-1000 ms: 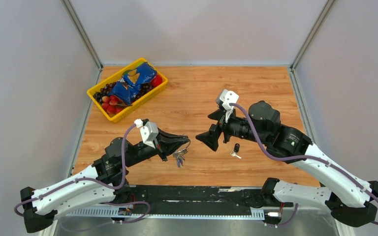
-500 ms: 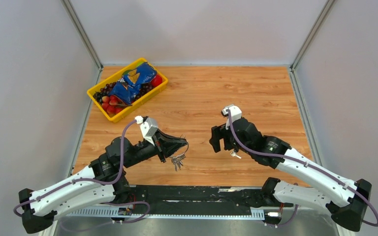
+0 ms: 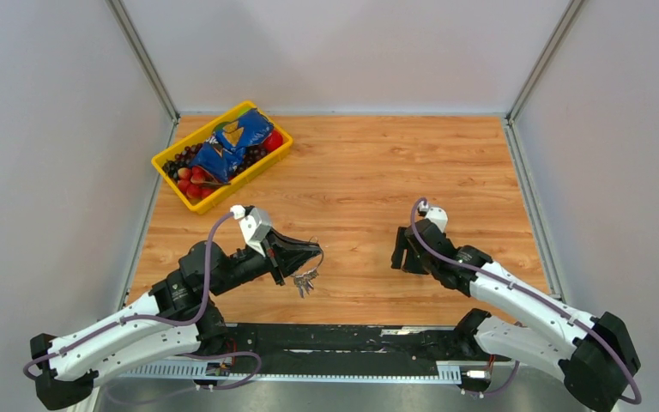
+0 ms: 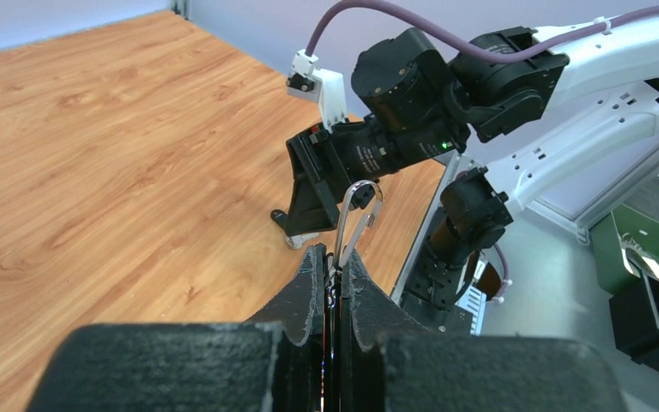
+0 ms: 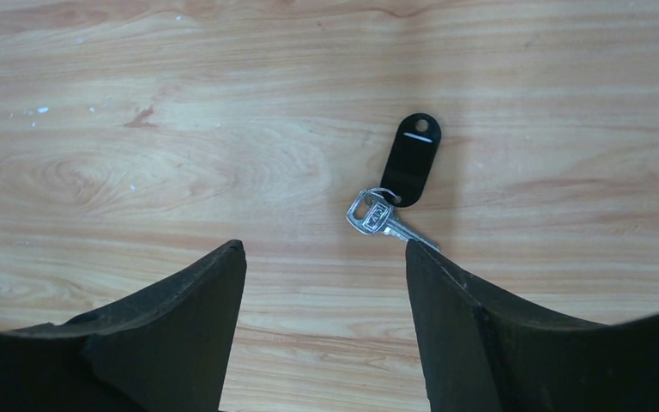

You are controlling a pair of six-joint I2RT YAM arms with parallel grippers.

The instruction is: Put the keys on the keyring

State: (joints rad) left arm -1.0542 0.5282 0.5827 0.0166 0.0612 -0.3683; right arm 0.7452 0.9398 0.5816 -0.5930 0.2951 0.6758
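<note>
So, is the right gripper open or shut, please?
Open: the right gripper has its fingers well apart, with the key lying on the table ahead.

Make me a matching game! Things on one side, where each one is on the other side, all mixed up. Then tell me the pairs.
Things:
1. thin silver wire keyring
2. silver key with black plastic tag
3. yellow plastic basket

Places:
A. far-left part of the wooden table
B. pinched in the shut left gripper
C. flat on the table below the open right gripper

Pairs: 1-B, 2-C, 3-A
</note>
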